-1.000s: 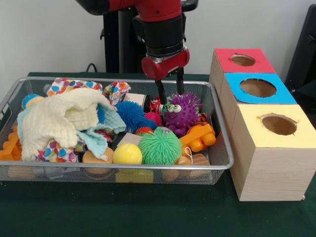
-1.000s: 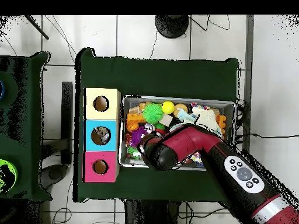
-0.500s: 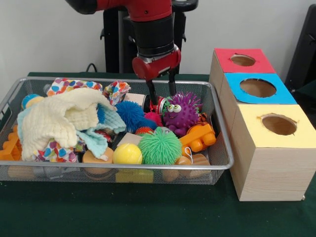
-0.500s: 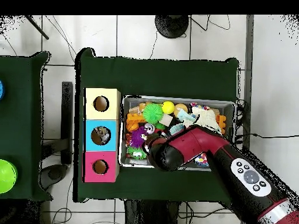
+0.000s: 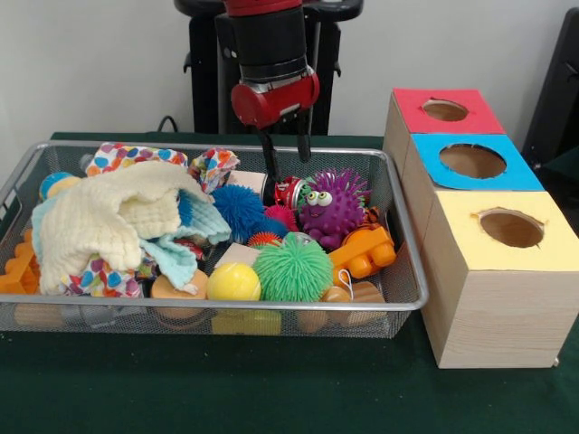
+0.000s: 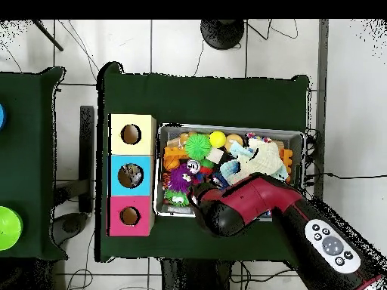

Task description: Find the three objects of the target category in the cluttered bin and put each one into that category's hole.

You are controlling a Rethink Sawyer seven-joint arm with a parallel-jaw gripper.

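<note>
My gripper [image 5: 287, 169] hangs open over the back middle of the wire bin [image 5: 409, 237], with nothing between its fingers. Just below its tips lies a small red can [image 5: 289, 191], and to the right of that sits a purple spiky monster toy [image 5: 332, 209]. A green spiky ball [image 5: 292, 268], a yellow ball [image 5: 233, 282], a blue spiky ball [image 5: 239, 208] and an orange toy block [image 5: 364, 252] fill the bin's front and middle. In the overhead view the arm [image 6: 249, 202] hides the gripper, while the purple toy [image 6: 179, 178] shows beside it.
Cream and patterned cloths [image 5: 104, 221] cover the bin's left half. Right of the bin stand three wooden boxes with holes: red top [image 5: 473, 113], blue top [image 5: 516, 172], yellow top [image 5: 461, 221]. From overhead, something lies in the blue box's hole [image 6: 130, 175].
The gripper has risen and moved left in the front view, away from the purple toy, staying open and empty. The toys have not moved.
</note>
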